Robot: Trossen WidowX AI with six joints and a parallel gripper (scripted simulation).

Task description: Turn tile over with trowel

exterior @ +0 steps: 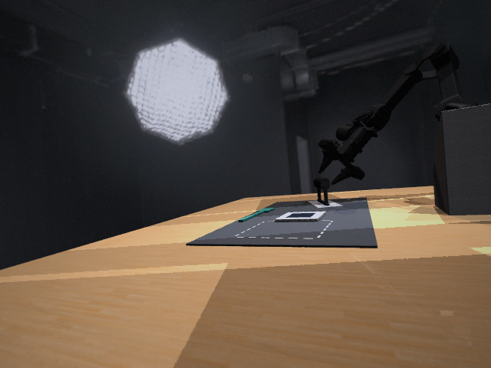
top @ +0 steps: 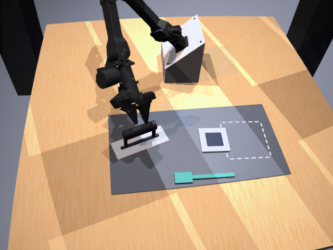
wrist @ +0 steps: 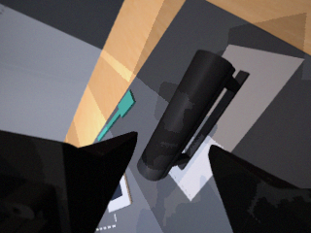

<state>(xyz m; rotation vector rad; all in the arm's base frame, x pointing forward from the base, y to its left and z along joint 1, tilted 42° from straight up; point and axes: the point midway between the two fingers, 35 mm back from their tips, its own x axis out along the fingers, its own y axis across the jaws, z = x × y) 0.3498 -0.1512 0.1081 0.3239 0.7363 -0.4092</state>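
The trowel, a pale flat blade with a raised black handle, lies at the left end of the dark mat. My gripper is open and empty, tilted, with its fingertips just above the handle. The white tile lies flat mid-mat, its dark square marking facing up. Its right part overlaps the left side of the dashed outline. The rest of the tile is outside the outline.
A teal spatula-shaped piece lies near the mat's front edge, in front of the tile. A grey block with a slanted top stands behind the mat and carries the arm's base.
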